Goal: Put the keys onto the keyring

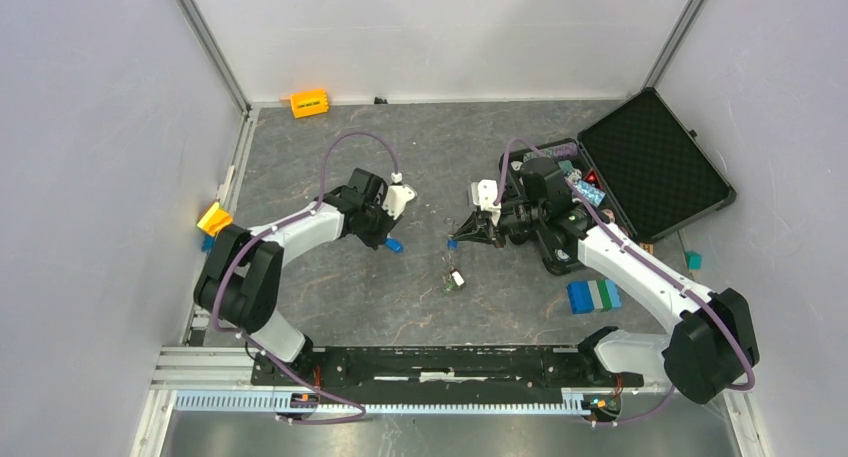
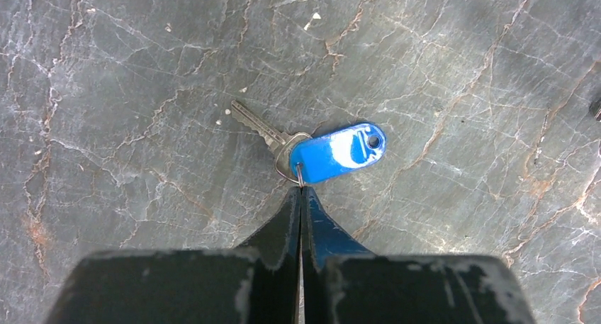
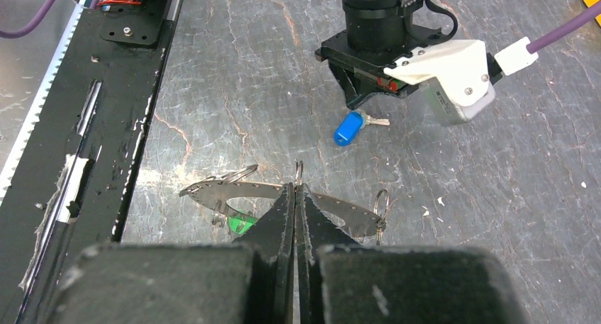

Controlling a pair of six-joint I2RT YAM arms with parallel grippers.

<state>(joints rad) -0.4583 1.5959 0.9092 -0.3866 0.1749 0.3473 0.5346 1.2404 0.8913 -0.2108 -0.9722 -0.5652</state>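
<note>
The left gripper point(image 2: 300, 191), closed tight, nips the wire loop point(image 2: 297, 174) of a blue-tagged key point(image 2: 312, 154) lying flat on the grey marbled table point(image 2: 106, 90), blade pointing far-left.

The left arm point(image 1: 300, 227) was stretched forward and inward with its wrist bent down. The left gripper point(image 2: 300, 196) was held low, jaws pressed together on the small ring of the blue-tagged key point(image 2: 339, 152). The right arm point(image 1: 640, 267) was reached leftward, with the right gripper point(image 3: 295, 196) pointed towards the left one and its jaws clamped on the keyring point(image 3: 234, 191).
</note>
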